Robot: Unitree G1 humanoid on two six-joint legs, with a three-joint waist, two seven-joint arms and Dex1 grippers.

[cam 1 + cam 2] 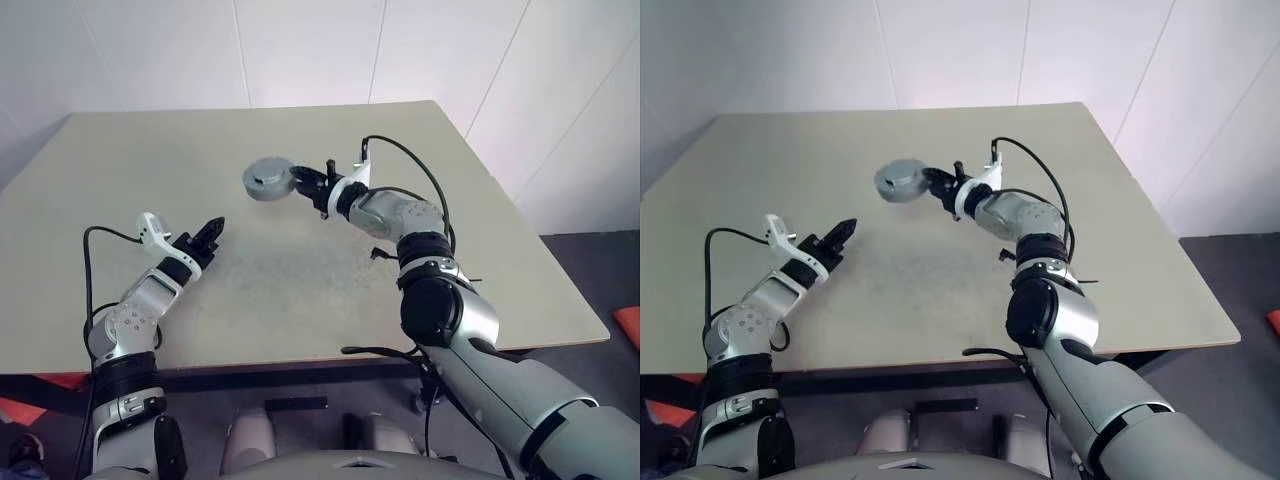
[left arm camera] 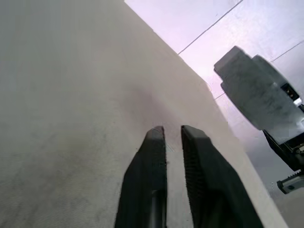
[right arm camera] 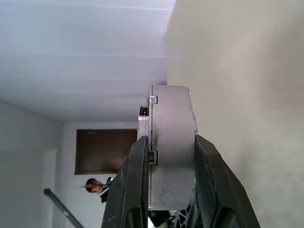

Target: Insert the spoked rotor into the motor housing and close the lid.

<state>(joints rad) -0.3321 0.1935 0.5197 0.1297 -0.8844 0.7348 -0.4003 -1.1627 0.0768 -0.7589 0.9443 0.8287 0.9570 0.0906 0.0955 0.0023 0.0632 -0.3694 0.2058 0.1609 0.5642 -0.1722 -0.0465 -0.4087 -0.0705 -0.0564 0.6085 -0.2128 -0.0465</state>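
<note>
2 hands over 1 beige surface [image 1: 520,260]. Nearer, the left hand [image 1: 214,230] hovers empty, its fingers [image 2: 149,161] slightly parted. Farther off, the right hand [image 1: 300,180] clamps 1 motor housing [image 1: 267,180], lid [image 1: 268,170] on, above the surface.

Two head views from above, two wrist views close in along the fingers

Our two head cameras look forward and down over the desk [image 1: 500,240], taking in its far edge, its right edge and the white wall behind; they share nearly the whole scene, slightly offset sideways. Our left wrist camera sits low over the desk top, looking along the left gripper [image 2: 173,135] toward the far edge and wall, and it shares with the head views the motor housing [image 2: 256,90] held off the desk. Our right wrist camera looks very closely along the right gripper [image 3: 171,142], whose fingers clamp that housing edge-on, with ceiling beyond.
</note>
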